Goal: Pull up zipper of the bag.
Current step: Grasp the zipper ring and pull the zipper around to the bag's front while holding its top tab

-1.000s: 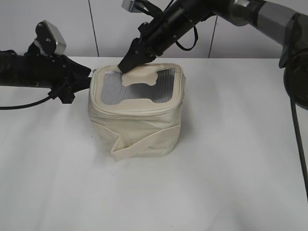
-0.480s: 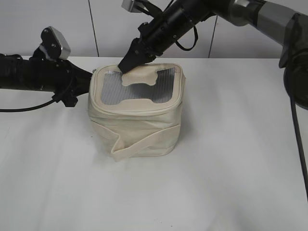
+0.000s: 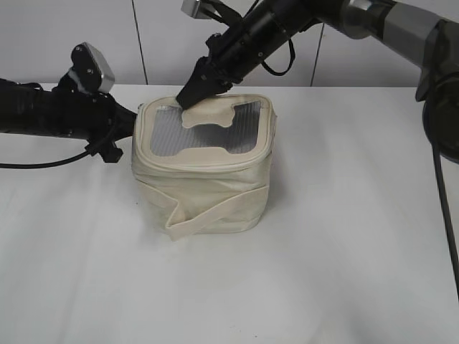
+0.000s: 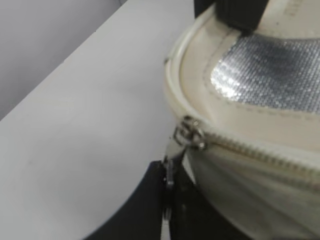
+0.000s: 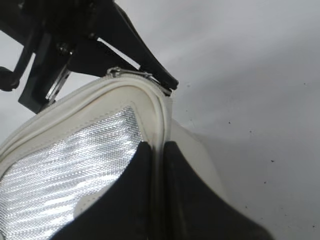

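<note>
Exterior view, left to right: the left gripper (image 3: 123,127) reaches in level to the bag's (image 3: 204,183) upper left corner. On the left wrist view its fingers are clenched on the silver pull of the zipper (image 4: 192,135), the slider sitting at that corner. The bag stands mid-table (image 3: 344,236). The right gripper (image 3: 192,94) pinches the rear rim, jaws closed on the fabric. Judged best: keep the rim taut and draw the pull steadily along the track.

Ext cam looks down at a slant from the front; both wrist cams sit v. close, sharing the bag (image 3: 203,166) rim.
</note>
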Robot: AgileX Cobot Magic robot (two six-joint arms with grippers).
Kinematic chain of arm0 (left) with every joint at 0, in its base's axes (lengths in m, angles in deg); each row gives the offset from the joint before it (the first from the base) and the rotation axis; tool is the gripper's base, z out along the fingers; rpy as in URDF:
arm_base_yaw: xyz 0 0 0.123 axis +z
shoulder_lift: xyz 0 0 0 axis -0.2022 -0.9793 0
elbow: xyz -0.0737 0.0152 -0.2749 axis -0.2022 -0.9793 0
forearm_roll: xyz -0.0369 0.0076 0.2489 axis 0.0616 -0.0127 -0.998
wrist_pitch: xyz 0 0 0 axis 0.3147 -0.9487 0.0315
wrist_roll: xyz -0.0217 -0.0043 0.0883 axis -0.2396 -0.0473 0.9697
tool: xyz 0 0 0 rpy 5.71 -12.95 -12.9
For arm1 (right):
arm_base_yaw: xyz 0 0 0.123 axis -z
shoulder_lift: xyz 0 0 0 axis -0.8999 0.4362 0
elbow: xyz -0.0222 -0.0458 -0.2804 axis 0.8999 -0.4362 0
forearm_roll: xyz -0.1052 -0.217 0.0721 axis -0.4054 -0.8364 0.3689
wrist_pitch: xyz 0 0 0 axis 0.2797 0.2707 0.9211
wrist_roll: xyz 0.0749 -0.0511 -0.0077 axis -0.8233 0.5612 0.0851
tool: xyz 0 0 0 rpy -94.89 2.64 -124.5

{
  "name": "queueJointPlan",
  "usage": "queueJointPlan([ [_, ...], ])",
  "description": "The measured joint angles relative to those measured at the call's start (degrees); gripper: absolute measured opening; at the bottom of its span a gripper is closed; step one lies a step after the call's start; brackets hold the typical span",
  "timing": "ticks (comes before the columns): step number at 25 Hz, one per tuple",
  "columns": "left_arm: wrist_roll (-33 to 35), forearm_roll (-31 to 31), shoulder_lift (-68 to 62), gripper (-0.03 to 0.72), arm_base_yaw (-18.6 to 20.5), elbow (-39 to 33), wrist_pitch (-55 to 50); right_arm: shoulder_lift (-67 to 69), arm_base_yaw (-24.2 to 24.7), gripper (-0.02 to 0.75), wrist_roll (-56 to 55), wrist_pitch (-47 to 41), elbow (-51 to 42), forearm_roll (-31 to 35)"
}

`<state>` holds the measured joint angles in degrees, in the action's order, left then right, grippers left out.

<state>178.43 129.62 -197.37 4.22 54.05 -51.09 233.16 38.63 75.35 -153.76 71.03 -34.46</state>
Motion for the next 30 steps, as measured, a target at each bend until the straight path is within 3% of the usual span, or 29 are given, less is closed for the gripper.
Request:
queueJointPlan([
  [9, -2.4, 0.1, 2.1, -0.004, -0.3, -1.6, 6.3, 0.1, 0.0, 0.043, -0.6, 0.0, 0.0, 0.0],
  [23, -3.6, 0.7, 20.9, -0.004, -0.5, -18.6, 12.6, 0.1, -0.1, 0.043, -3.1, 0.0, 0.0, 0.3],
  [30, -5.5, 1.3, 26.9, -0.004, -2.4, -25.6, 14.5, 0.1, -0.5, 0.043, -4.5, 0.0, 0.0, 0.7],
])
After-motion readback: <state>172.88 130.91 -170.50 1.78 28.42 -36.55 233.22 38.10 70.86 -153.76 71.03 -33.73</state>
